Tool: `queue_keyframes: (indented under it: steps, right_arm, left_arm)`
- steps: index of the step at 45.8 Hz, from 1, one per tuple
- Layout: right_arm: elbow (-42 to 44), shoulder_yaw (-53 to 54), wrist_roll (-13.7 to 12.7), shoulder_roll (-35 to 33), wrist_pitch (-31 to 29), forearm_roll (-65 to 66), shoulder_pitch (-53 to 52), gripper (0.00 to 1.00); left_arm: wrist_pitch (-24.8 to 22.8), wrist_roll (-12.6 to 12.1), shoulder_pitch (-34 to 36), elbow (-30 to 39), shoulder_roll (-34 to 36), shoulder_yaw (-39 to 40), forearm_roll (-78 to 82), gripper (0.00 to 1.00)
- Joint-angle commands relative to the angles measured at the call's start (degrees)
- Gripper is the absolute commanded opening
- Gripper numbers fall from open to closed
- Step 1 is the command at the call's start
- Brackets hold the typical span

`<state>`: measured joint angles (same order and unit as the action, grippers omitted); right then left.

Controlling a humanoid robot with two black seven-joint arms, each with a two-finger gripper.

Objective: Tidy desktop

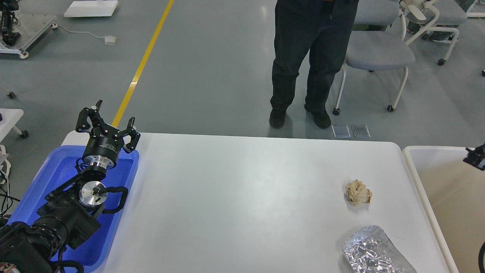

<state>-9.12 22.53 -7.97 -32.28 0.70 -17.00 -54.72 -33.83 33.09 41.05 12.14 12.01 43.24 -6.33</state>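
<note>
Desktop point(242, 197) clearing is our job, and the white top fills the middle of our head view, flanked by a blue tray point(57, 170) overlapping its left edge and a white-rimmed beige bin point(411, 167) off its right edge. Two things lie on it, both near the right edge: a crumpled ball of tan paper point(358, 192), and closer to the near right corner a silver foil packet point(373, 252), partly cut off by the frame. They sit near each other but apart.

Our left gripper point(110, 122) hangs over the far end of the blue tray with its jaws spread wide and nothing between them. Our right gripper point(475, 156) shows only as a small dark shape at the frame's right side, over the beige bin — we cannot tell how its jaws stand.

Both items lie far from the left arm, so we judge the right arm better placed for the next pick. The paper ball looks light and springy — we should come straight down, close gently around its middle, and lift clear before crossing the bin's rim. The foil packet looks slippery and easily crushed, so a firm pinch across its narrower width seems wiser.

No brand, label or legible writing shows on either item.
</note>
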Motion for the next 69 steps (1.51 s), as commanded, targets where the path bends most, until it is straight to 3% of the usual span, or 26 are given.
queue_keyframes:
  steps: [1,12,32,46,69]
  right_arm:
    - [-1.78,2.87,0.68,0.98,-3.77,-0.05,-6.62,1.00]
    - [-1.60,21.06,0.68,11.18,-5.00,-0.05,-8.03,1.00]
    - [-1.69,27.13,0.77,25.68,-12.65,-0.13,-6.63,1.00]
    - [-1.69,27.13,2.70,28.67,-21.61,-0.13,0.05,1.00]
    - [-1.69,26.17,2.79,28.67,-25.40,0.04,4.89,1.00]
  left_arm:
    - [0.00,0.05,0.00,-0.01,0.03,0.00,0.00,1.00]
    - [0.00,0.05,0.00,-0.01,0.03,-0.09,0.00,1.00]
    - [0.00,-0.04,0.00,-0.01,-0.05,-0.09,0.00,1.00]
    - [0.00,0.05,0.00,-0.01,-0.05,-0.09,0.00,1.00]
    - [0.00,0.05,0.00,-0.01,-0.05,-0.09,0.00,1.00]
